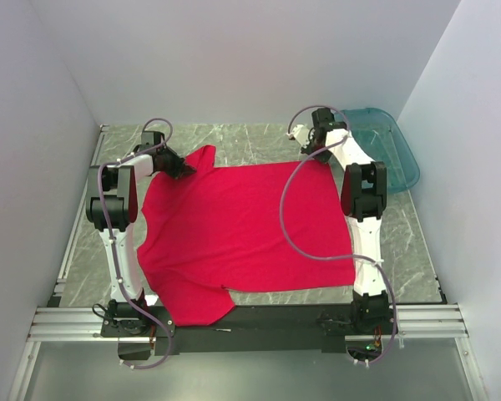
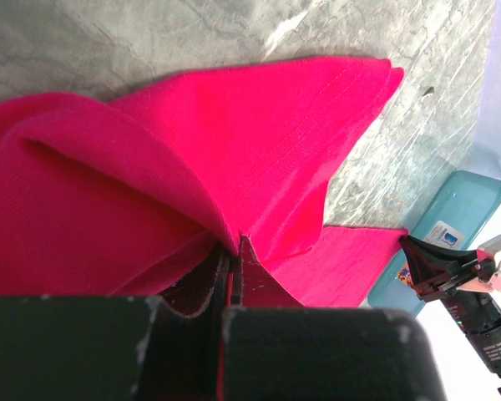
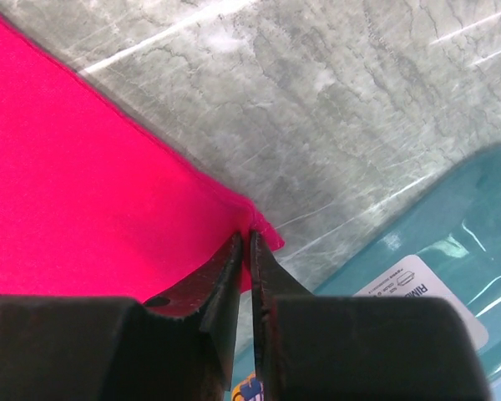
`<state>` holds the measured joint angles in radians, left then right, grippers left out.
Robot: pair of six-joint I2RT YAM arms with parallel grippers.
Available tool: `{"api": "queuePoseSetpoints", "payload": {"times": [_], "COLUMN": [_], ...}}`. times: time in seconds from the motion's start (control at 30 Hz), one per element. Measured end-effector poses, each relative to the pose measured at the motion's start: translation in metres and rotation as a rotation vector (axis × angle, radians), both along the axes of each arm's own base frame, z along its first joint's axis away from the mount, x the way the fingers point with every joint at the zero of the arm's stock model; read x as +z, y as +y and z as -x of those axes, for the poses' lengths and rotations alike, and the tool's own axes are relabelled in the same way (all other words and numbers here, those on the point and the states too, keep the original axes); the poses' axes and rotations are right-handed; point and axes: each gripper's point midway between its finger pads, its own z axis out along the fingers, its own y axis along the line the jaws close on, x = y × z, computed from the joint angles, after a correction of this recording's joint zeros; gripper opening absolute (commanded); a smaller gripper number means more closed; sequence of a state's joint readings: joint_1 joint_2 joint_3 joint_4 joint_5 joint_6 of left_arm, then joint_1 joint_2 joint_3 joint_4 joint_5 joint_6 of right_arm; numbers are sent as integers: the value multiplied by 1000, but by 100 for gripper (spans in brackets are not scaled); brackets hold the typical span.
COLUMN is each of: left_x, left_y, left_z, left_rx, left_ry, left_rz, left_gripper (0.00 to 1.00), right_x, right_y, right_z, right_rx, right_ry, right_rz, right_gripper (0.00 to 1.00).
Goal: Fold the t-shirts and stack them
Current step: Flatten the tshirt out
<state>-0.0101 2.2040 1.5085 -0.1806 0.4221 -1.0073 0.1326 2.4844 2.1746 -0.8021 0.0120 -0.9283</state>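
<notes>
Tool status. Left tool [image 2: 236, 244]: was clenched on a bunched fold at the far sleeve of the t-shirt [image 1: 242, 230]. Right tool [image 3: 249, 238]: was nipped almost shut on the far hem corner. Lay spread flat across the counter [image 1: 234, 138], near sleeve overhanging its front edge. Held at both far corners, probably so that edge could be drawn nearward for a first fold.
</notes>
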Motion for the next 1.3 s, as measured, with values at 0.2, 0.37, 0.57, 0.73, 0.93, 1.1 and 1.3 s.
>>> {"api": "queuePoseSetpoints", "payload": {"times": [0.2,0.37,0.57,0.73,0.93,1.1,1.3], "left_x": [0,0,4,34,101,181,289], "left_y": [0,0,1,8,23,27,29], "left_z": [0,0,0,-10,-23,-38,-29], "left_rx": [-1,-2,-4,3,39,68,75], "left_ry": [0,-1,-4,-61,-191,-338,-520], "left_rz": [0,0,0,4,22,46,42], "left_gripper": [0,0,0,1,0,0,0], "right_x": [1,3,27,79,148,219,324], "right_y": [-1,-4,-3,4,21,44,45], "right_z": [6,17,17,11,5,-1,43], "right_rx": [-22,-81,-147,-167,-148,-128,-126], "right_ry": [-32,-52,-120,-236,-371,-496,-659], "right_rz": [-24,-42,-85,-136,-183,-246,-337], "right_gripper": [0,0,0,0,0,0,0]}}
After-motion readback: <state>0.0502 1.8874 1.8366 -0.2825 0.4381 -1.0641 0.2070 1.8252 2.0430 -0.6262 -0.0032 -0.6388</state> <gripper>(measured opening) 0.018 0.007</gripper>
